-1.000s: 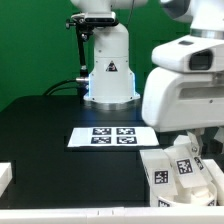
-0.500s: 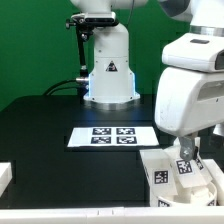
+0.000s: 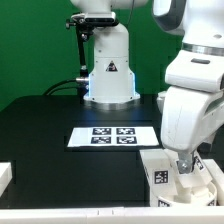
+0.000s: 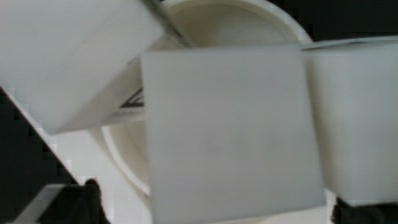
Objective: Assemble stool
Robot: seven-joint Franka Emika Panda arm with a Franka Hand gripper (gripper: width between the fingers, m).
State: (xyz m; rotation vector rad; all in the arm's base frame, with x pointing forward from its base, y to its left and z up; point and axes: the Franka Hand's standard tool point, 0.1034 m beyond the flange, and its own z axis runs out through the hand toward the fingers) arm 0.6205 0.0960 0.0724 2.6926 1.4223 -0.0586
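Black table surface point(image 3: 45, 120) across most of the exterior view, with the arm's white pedestal base point(image 3: 110, 70) at the back centre. Flat white marker board point(image 3: 113, 137) lying mid-table, four tags counted on it.

White two-finger gripper point(image 3: 182, 165) lowered at the exterior view's right, right over the stool kit. Fingertips hidden among the parts in the exterior view; seen in the wrist view to be spread, not clamped on anything.

Stool kit bunched at the exterior view's lower right, near the front edge. Chunky white rectangular plastic legs point(image 3: 160, 172) crowded together there, black-and-white tags on their faces; two, perhaps three, made out in this view, the rest masked by the arm. In the wrist view, three white leg blocks counted, the middle leg point(image 4: 231, 125) filling the frame, with the round white rimmed plastic seat point(image 4: 214, 25) curving behind and beneath them. One seat only.

Probably the picking of a leg now in hand. Best done by centring on the middle block alone, closing across its narrow faces rather than bridging onto a neighbour. Worth lifting straight up to avoid dragging the adjacent legs or tipping the seat. Tight packing a likely cause of a jammed or skewed grasp.
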